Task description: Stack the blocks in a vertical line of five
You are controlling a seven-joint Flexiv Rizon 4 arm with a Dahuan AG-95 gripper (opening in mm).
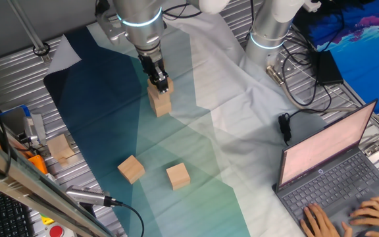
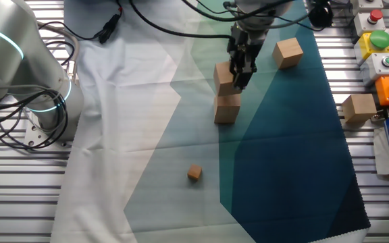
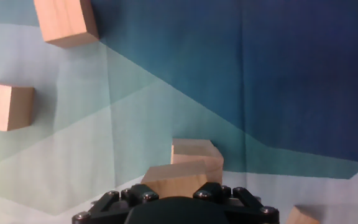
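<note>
My gripper is open above a tan wooden block that rests on top of another block on the teal cloth, slightly askew. The other fixed view shows the gripper, the upper block and the lower block. In the hand view the upper block shows between my jaws, with the lower block beneath. Two loose blocks lie nearer the front, and also show in the hand view. One loose block shows in the other fixed view.
A much smaller tan cube lies on the cloth. A paler cube sits off the cloth on the metal table. A laptop with hands typing is at the right. A second robot base and cables stand at the back.
</note>
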